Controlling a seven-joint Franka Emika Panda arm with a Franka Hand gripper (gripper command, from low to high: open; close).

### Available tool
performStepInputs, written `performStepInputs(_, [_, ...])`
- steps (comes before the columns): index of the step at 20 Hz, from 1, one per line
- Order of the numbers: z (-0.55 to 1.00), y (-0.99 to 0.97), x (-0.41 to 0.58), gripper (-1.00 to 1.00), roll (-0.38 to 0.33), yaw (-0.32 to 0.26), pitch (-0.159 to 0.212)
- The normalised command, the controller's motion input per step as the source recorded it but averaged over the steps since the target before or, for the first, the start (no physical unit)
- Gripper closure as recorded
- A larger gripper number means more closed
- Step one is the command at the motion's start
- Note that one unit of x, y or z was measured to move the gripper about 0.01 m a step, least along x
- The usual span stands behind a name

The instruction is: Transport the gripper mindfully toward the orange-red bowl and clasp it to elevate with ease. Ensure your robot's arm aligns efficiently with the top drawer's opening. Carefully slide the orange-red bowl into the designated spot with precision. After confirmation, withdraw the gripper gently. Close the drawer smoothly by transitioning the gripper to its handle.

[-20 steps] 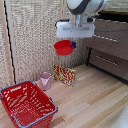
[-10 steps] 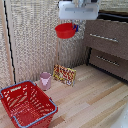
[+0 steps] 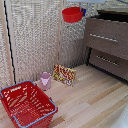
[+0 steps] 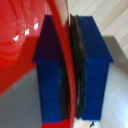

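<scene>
In the exterior view, the glossy orange-red bowl (image 3: 72, 14) is hanging high near the top edge, just left of the dark wood-grain dresser with its silver handle (image 3: 104, 37). Low on the near left, a red mesh basket (image 3: 25, 103) with a blue rim is sitting on pale planks beside a small pink cup (image 3: 45, 80).

In the wrist view, the gripper (image 4: 71, 70) is pinching the bowl's thin rim (image 4: 61, 35) between blue blocky fingers (image 4: 95, 65).

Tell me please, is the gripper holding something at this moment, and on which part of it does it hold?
Yes. The gripper holds the orange-red bowl by its rim: the wall of the bowl is pinched between the two blue fingers, one inside and one outside.
</scene>
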Motion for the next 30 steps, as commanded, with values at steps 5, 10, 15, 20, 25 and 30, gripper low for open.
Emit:
performStepInputs(5, [0.69,-0.71,0.061,1.0,0.053,-0.12,0.004])
performStepInputs(10, [0.59,-0.75,0.009,1.0,0.047,-0.118,0.016])
performStepInputs(15, [0.41,-0.81,-0.011,1.0,0.03,-0.115,0.012])
performStepInputs(20, [0.22,-0.87,-0.133,1.0,0.022,-0.105,0.006])
performStepInputs(25, [0.11,-0.82,-0.232,1.0,0.025,-0.126,0.05])
performStepInputs(30, [-0.04,-0.5,-0.261,1.0,0.005,-0.179,0.07])
